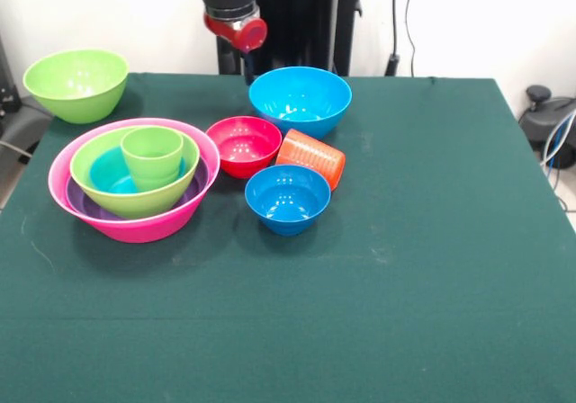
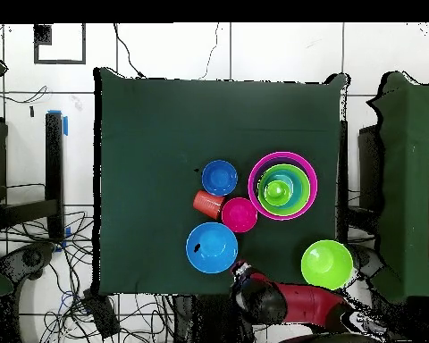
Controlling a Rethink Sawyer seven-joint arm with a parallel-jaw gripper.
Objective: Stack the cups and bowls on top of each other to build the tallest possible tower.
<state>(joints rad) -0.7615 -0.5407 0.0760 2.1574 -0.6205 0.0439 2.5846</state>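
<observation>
Green table (image 1: 432, 268) with the bowls grouped left of centre. A pink bowl (image 1: 135, 226) nests a purple bowl (image 1: 83, 203), a green bowl (image 1: 135, 202), a teal bowl (image 1: 110, 171) and an upright green cup (image 1: 152, 156). Beside it stand a red bowl (image 1: 243, 145), a large blue bowl (image 1: 300, 100) and a small blue bowl (image 1: 287, 197); an orange cup (image 1: 310, 157) lies tipped between them. A second green bowl (image 1: 76, 83) sits alone at the far left corner. The gripper (image 1: 236, 25) is down at table height at the far edge; whether its fingers are open cannot be told.

nested bowls (image 1: 135, 207) holding green cup (image 1: 152, 156), orange cup (image 1: 311, 157) tipped over
</observation>
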